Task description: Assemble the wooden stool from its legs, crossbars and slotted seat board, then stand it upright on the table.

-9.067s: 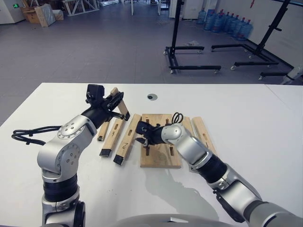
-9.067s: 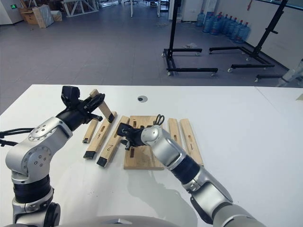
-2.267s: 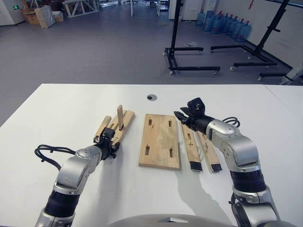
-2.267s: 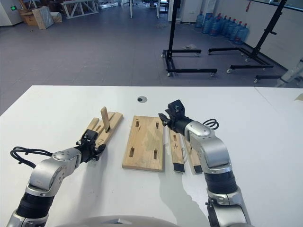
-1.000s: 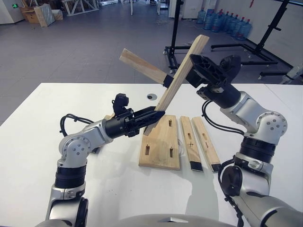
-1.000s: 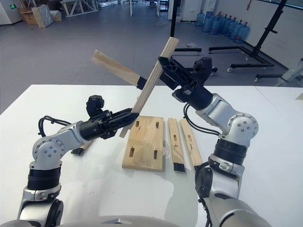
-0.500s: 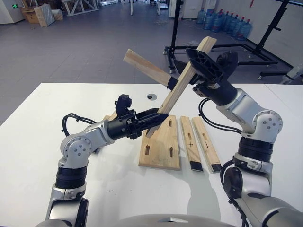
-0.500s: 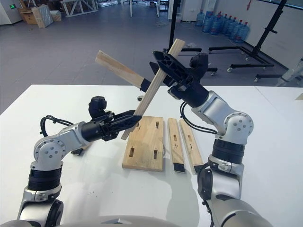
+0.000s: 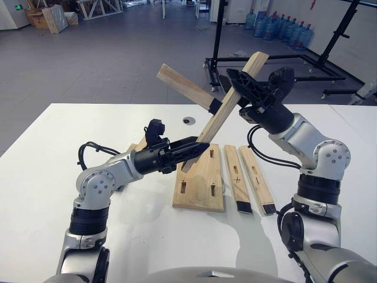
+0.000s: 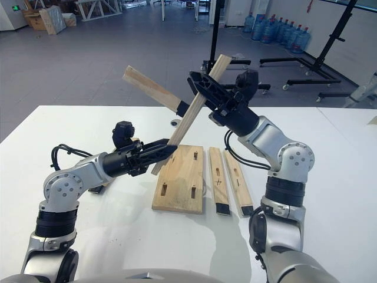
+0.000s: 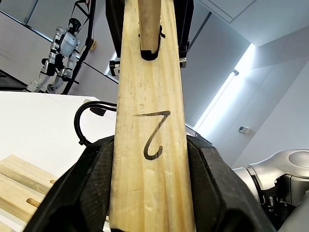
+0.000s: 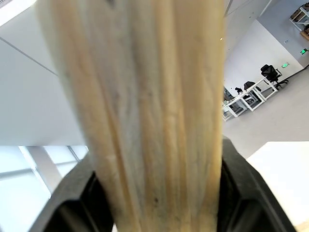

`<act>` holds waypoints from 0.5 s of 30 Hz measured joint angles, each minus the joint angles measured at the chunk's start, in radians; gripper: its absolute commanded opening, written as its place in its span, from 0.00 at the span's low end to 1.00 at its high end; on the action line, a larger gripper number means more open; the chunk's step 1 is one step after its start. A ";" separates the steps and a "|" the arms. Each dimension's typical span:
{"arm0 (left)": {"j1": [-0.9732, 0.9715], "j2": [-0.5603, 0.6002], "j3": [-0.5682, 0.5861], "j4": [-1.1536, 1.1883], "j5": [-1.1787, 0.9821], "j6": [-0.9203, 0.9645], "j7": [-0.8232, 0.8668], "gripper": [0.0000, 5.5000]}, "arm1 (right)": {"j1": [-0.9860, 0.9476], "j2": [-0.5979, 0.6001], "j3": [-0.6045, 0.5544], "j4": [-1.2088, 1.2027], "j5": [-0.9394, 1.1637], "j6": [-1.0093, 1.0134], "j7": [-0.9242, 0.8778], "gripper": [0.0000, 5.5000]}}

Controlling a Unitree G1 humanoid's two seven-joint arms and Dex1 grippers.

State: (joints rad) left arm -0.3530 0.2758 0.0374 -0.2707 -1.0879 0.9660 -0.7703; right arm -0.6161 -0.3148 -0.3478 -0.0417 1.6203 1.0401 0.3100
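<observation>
My left gripper (image 9: pixel 191 147) is shut on the lower end of a wooden leg (image 9: pixel 227 106) marked 2 (image 11: pixel 150 145), which slants up and to the right above the table. My right gripper (image 9: pixel 225 89) is shut on the upper part of the same leg; a second wooden piece (image 9: pixel 182 85) points up and to the left, crossing the leg. In the left wrist view that piece's end (image 11: pixel 149 24) sits in the leg's slot. The slotted seat board (image 9: pixel 200 180) lies flat beneath them. In the right wrist view, pale wood (image 12: pixel 154 121) runs between black fingers (image 12: pixel 82 203).
Two more wooden pieces (image 9: pixel 235 177) (image 9: pixel 257 180) lie side by side right of the board, black tips toward me. Further pieces (image 9: pixel 136 145) lie behind my left arm. A small round hole (image 9: pixel 188 120) marks the table's far side. White tabletop is free on both sides.
2.3 s ago both grippers were down among the pieces on the table; they now hold two crossed pieces high over the board. In the last half second the pair shifted only slightly.
</observation>
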 measured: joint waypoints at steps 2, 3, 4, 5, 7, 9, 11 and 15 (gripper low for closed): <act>0.000 -0.001 -0.002 0.000 -0.001 0.000 0.000 0.37 | 0.004 -0.005 0.002 -0.008 -0.008 -0.006 0.009 0.39; 0.000 -0.001 -0.003 0.000 -0.001 0.000 0.000 0.37 | 0.008 -0.008 0.004 -0.011 -0.012 -0.012 0.017 0.38; 0.000 -0.001 -0.004 0.000 -0.001 0.000 0.000 0.37 | 0.011 -0.010 0.006 -0.013 -0.016 -0.016 0.023 0.38; 0.000 -0.001 -0.005 0.000 -0.001 0.000 0.001 0.37 | 0.011 -0.015 0.008 -0.016 -0.027 -0.017 0.026 0.38; 0.000 -0.002 -0.007 0.000 -0.001 0.000 0.002 0.37 | 0.015 -0.022 0.010 -0.020 -0.034 -0.022 0.035 0.38; 0.000 -0.003 -0.011 0.000 -0.001 0.000 0.009 0.43 | 0.023 -0.023 0.010 -0.024 -0.042 -0.030 0.044 0.38; -0.002 -0.003 -0.012 0.000 0.000 -0.001 0.020 0.49 | 0.036 -0.026 0.010 -0.029 -0.053 -0.045 0.052 0.38; -0.009 -0.003 0.003 0.001 -0.013 0.001 0.038 0.59 | 0.040 -0.028 0.009 -0.029 -0.080 -0.068 0.065 0.38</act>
State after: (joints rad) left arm -0.3622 0.2726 0.0409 -0.2698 -1.1011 0.9670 -0.7327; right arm -0.5757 -0.3425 -0.3392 -0.0703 1.5402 0.9725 0.3746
